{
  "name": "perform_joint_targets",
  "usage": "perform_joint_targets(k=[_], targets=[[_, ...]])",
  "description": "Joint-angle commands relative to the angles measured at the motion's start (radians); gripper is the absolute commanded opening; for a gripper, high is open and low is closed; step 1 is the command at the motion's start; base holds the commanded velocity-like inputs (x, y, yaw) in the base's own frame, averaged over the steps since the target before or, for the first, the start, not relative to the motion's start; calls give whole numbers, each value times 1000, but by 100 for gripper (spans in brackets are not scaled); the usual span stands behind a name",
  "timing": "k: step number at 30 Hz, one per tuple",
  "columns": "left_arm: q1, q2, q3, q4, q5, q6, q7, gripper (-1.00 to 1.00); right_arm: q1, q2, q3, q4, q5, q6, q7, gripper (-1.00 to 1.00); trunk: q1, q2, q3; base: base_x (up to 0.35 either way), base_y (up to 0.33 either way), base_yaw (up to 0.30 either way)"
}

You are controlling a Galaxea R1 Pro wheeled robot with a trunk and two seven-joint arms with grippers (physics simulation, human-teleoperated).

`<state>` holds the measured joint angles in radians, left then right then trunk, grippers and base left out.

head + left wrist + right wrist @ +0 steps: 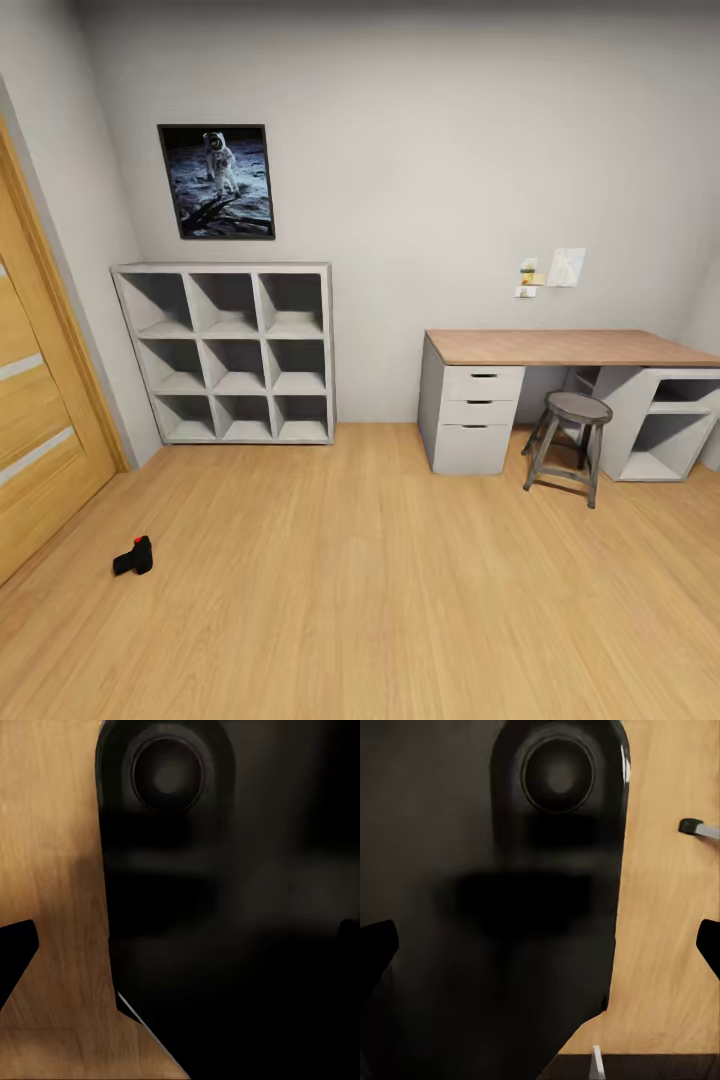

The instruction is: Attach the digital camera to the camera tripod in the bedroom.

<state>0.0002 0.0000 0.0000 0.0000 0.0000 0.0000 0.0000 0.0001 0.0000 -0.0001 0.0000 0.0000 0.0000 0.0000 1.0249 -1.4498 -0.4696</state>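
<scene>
Two dark fingertips show at the edges of each wrist view: the left gripper (pixel 180 945) has one black tip (pixel 15 952) over the floor and the other barely visible against a dark body; the right gripper (pixel 540 945) has tips (pixel 373 952) at both edges of its picture. In both, the tips stand far apart with nothing between them, so both grippers read as open and empty. Behind each pair of fingers looms a large black rounded part of the robot (pixel 225 907), with light wood plank floor (pixel 52 832) beside it, which suggests the arms hang tucked close to the base.

A thin silver-white leg with a black foot (pixel 697 829) crosses the floor in the right wrist view, probably the camera tripod, standing close by the robot.

From the head view, the small chunky black digital camera with a red button on top (pixel 133 556) lies on the floor near the wooden door (pixel 40 440), well apart from the white cube shelf (pixel 228 352) and the desk with wood top (pixel 570 348).

The step in hand looks like the approach to the camera. Doing it well probably means turning the base toward the door side, stopping short of the camera, then bending the trunk so that the left arm can reach down with its fingers astride the body, clear of the red button.
</scene>
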Motion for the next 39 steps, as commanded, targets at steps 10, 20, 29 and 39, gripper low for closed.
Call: perform_joint_targets(k=[10, 20, 29, 39], targets=[[2, 3, 22, -38, 38, -4, -4, 100, 7, -6, 15, -30, 33, -4, -1, 100, 0, 0, 0, 0, 0, 0], [3, 3, 29, -43, 92, -5, -4, 100, 7, -5, 16, -35, 45, -6, -2, 100, 0, 0, 0, 0, 0, 0], [2, 4, 29, -44, 102, -5, -3, 100, 8, -5, 17, -35, 46, -8, -2, 100, 0, 0, 0, 0, 0, 151], [2, 6, 28, -44, 161, -5, -3, 100, 8, -5, 17, -35, 46, -6, -2, 100, 0, 0, 0, 0, 0, 261]])
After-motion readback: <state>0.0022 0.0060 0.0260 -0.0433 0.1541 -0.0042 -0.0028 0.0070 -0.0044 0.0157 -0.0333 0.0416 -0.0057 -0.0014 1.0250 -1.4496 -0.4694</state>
